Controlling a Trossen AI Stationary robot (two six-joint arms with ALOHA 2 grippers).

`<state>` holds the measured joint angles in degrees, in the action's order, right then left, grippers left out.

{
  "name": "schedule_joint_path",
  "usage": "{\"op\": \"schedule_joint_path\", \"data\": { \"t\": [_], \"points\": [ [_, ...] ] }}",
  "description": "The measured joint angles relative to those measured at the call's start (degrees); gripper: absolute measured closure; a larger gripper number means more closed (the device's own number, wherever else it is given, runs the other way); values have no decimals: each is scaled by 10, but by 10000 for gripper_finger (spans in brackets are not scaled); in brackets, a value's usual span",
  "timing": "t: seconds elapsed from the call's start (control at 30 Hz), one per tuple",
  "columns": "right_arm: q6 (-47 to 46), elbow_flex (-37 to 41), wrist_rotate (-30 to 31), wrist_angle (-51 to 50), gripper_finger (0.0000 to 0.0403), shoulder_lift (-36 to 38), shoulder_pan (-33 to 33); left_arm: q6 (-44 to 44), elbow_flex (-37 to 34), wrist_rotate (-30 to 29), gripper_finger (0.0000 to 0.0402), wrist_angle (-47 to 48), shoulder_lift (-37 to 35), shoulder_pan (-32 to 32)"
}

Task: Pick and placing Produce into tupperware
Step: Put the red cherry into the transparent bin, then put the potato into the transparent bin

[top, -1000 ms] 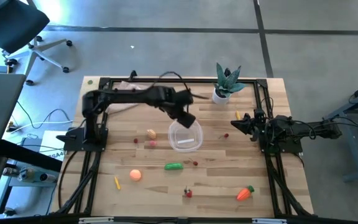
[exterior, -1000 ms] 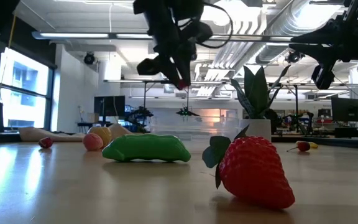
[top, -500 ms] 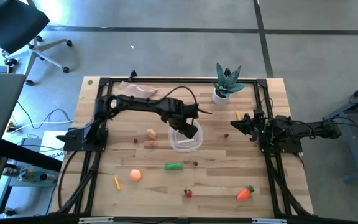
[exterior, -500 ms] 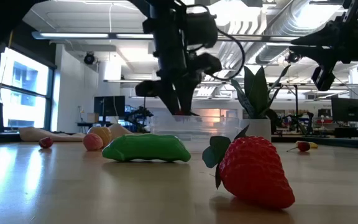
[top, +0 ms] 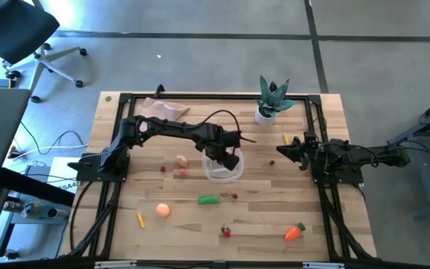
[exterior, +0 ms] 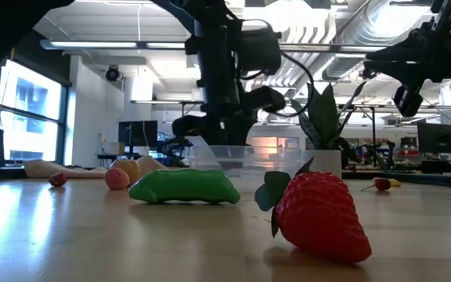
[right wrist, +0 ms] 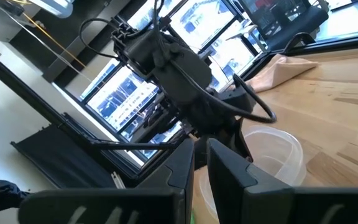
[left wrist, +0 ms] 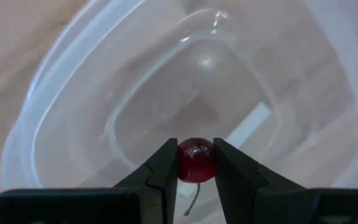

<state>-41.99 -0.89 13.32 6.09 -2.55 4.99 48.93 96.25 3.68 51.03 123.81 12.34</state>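
Left end effector (left wrist: 196,163) clamped on a red cherry (left wrist: 196,160) inside the tupperware (left wrist: 55,112).

Left claw (left wrist: 196,171): black fingers closed on a glossy dark red cherry (left wrist: 196,161) with a thin dark stem. Directly beneath the claw, the tub (left wrist: 166,93) is clear, colourless plastic with a milky white rim. Table (top: 185,224): light tan wood with a plank grain, edged by a black frame.

Toward the near edge from the left claw:
- pepper (top: 208,199), bright green
- ball (top: 163,211), orange
- strawberry (exterior: 321,213), red with dark green leaves
- carrot (top: 295,232), orange with a green top

Beside the claw: one tan piece (top: 181,159) and one pinkish piece (top: 181,172). Beyond it: plant (top: 273,95), grey-green leaves, white pot. Right claw (right wrist: 200,163): black.
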Motion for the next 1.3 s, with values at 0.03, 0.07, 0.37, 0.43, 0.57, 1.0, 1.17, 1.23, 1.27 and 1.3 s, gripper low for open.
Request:
{"op": "schedule_joint_path", "data": {
  "t": [0.03, 0.07, 0.37, 0.43, 0.57, 1.0, 1.17, 1.23, 1.27, 1.3],
  "points": [
    [0, 0, 0, -1, 366, 0, 0, 2, -1, 0, 321, 3, 0, 0],
    [0, 0, 0, -2, 366, 0, 0, 5, -1, 0, 321, 2, 0, 0],
    [0, 0, 0, -11, 366, 0, 0, 9, 0, 3, 315, 2, 4, 0],
    [0, 0, 0, -12, 366, 0, 0, 9, 0, 3, 305, 2, 4, 0],
    [0, 0, 0, -12, 366, 0, 0, 9, 0, 2, 287, 7, 4, 0],
    [0, 0, 0, -12, 366, 0, 0, 9, 30, 2, 290, 48, 3, 0],
    [0, 0, 0, -12, 366, 0, 0, 9, 114, -23, 291, 142, 2, 0],
    [0, 0, 0, -12, 366, 0, 0, 20, 160, -41, 291, 196, 2, 3],
    [0, 0, 0, -12, 366, 0, 0, 31, 183, -51, 291, 231, 2, 4],
    [0, 0, 0, -12, 366, 0, 0, 40, 205, -62, 291, 262, 2, 6]
  ]
}}
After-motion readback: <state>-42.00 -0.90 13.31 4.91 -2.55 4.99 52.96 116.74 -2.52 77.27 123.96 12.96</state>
